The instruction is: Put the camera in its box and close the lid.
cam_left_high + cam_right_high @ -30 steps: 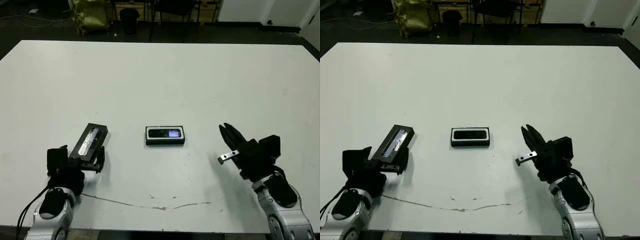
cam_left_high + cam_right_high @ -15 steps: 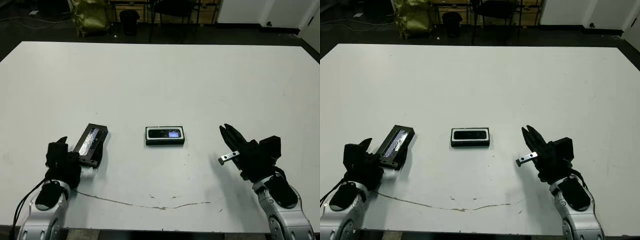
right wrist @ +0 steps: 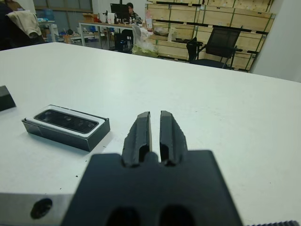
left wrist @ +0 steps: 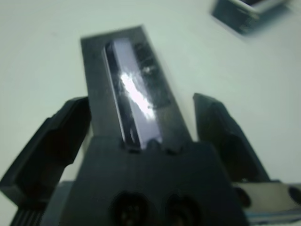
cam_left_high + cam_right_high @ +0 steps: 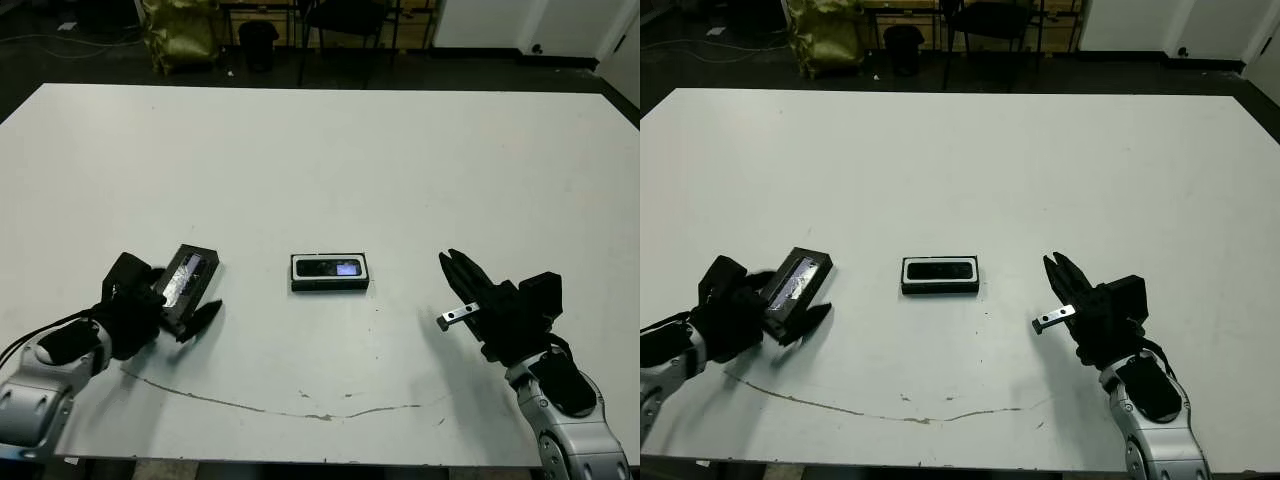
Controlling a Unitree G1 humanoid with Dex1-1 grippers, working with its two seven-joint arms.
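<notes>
Head views: slim black bar-shaped camera (image 5: 334,267) lying inside white-lined black box (image 5: 330,272) mid-table, flat black glossy-windowed lid (image 5: 187,282) well left of it, left gripper (image 5: 186,311) spread around lid; left wrist view: fingers (image 4: 51,146) flanking lid, contact unclear; right wrist view: right gripper (image 3: 155,133) nearly closed, empty, near box.

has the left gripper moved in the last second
Yes. The left gripper has swung in toward the box, which has stayed put, and now straddles the near end of the lid.

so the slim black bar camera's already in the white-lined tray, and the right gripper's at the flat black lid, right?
Wrong arm: the left gripper is at the flat black lid, its jaws either side, per the left wrist view. The slim black bar camera does sit in the white-lined tray.
</notes>
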